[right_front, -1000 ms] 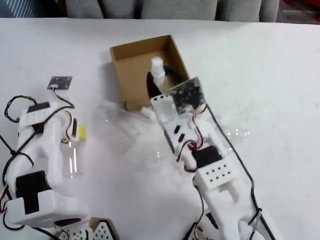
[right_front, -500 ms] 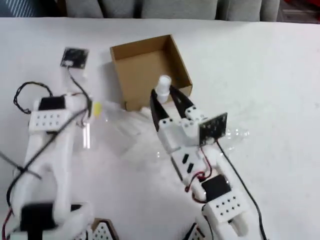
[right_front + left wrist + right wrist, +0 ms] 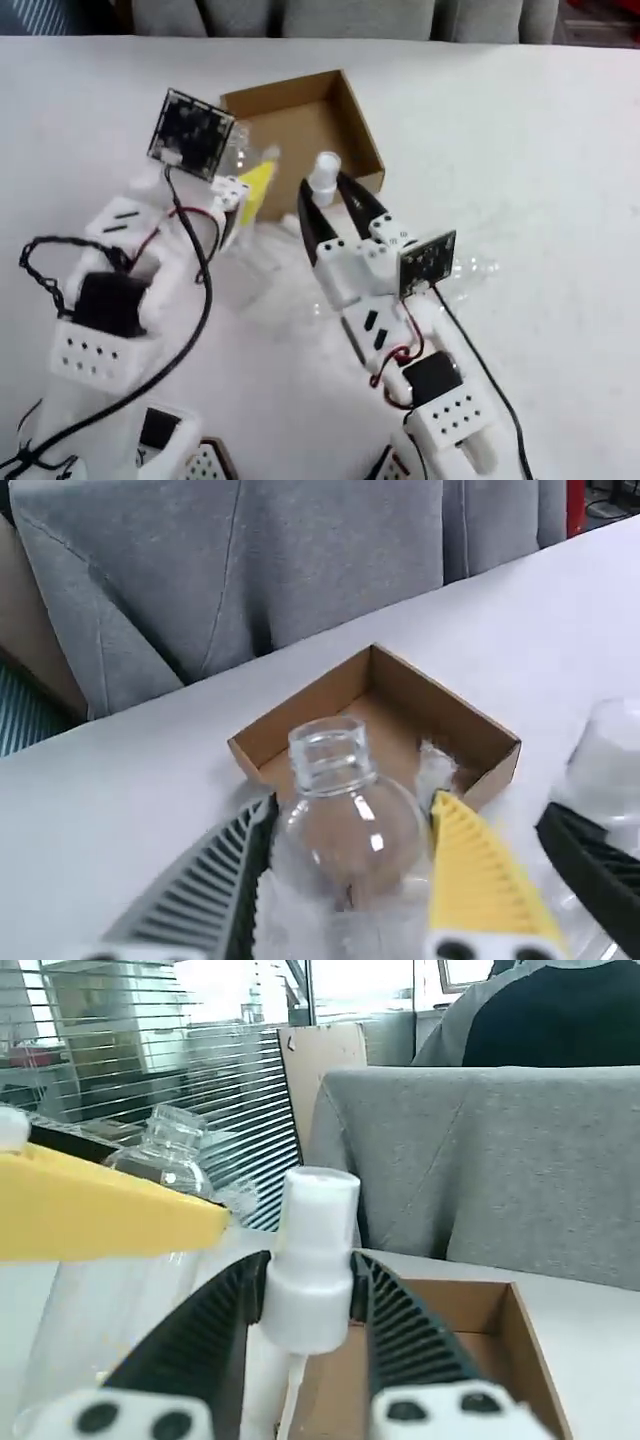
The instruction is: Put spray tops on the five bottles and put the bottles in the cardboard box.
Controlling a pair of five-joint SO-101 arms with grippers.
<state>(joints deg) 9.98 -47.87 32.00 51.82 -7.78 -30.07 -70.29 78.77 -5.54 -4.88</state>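
Note:
My left gripper is shut on a clear bottle, held tilted by the near-left corner of the cardboard box. The bottle's open neck sticks out between the grey and yellow fingers of the left gripper. My right gripper is shut on a white spray top, upright at the box's near edge, a short way right of the bottle. In the right wrist view the spray top sits between the black fingers of the right gripper, with the bottle close beside it.
More clear bottles lie on the table, one group in front of the box between the arms and one to the right of the right arm. Grey chairs stand behind the table's far edge.
The left arm swung from the near left up to the box's corner, carrying the bottle. The right arm drew back from over the box with the spray top, then held still.

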